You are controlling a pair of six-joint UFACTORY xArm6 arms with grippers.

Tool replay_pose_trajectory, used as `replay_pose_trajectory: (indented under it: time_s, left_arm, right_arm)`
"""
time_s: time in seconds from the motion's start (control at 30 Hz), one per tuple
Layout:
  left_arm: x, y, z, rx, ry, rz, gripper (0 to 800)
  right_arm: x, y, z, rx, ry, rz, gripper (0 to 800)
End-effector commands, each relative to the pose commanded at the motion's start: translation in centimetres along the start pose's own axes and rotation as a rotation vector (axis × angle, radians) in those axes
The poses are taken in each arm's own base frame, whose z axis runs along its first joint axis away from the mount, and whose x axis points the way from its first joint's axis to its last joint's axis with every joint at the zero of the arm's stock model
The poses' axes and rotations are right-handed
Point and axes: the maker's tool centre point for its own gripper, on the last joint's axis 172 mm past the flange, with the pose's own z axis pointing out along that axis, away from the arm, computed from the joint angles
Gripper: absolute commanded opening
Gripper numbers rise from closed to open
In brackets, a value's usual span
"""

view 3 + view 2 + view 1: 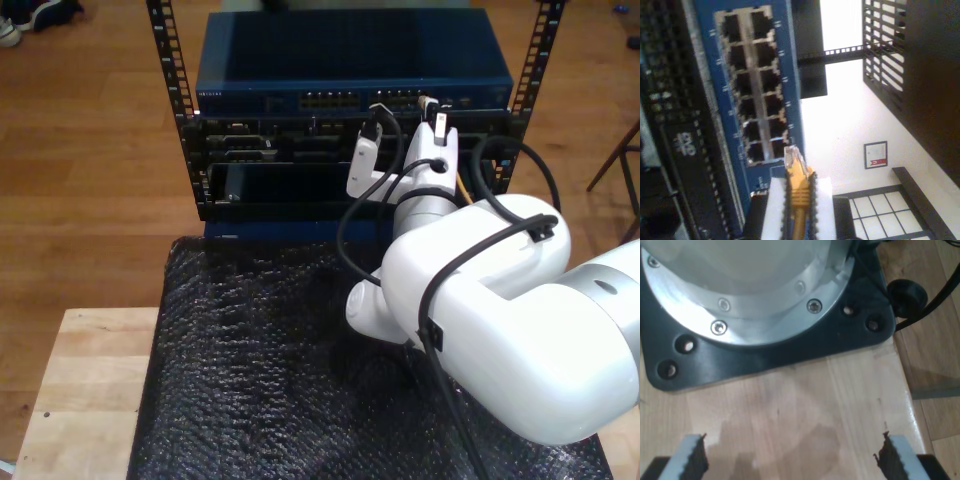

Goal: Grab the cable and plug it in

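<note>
Your second claw (799, 200) is pinching the cable (799, 192) just behind its clear plug (792, 157), holding it right beside the blue switch (785, 95) ports, your first claw (790, 455) is hanging spread above the wooden bench (805, 410)

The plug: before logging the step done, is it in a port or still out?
Out. The clear plug sits just short of the switch ports, its cable pinched in my second gripper.

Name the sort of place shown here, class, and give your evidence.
Probably a robotics lab or test room: an equipment rack holding a blue network switch, a white robot arm on a wooden bench.
</note>
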Motion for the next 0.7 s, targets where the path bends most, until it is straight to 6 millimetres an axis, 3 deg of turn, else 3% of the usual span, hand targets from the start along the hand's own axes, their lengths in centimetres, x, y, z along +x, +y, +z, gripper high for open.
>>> replay_pose_trajectory:
  time_s: [0.7]
  left_arm:
    - [0.0, 0.0, 0.0, 0.0, 0.0, 0.0, 800]
  right_arm:
    - [0.19, -0.58, 0.62, -0.006, -0.003, 0.003, 0]
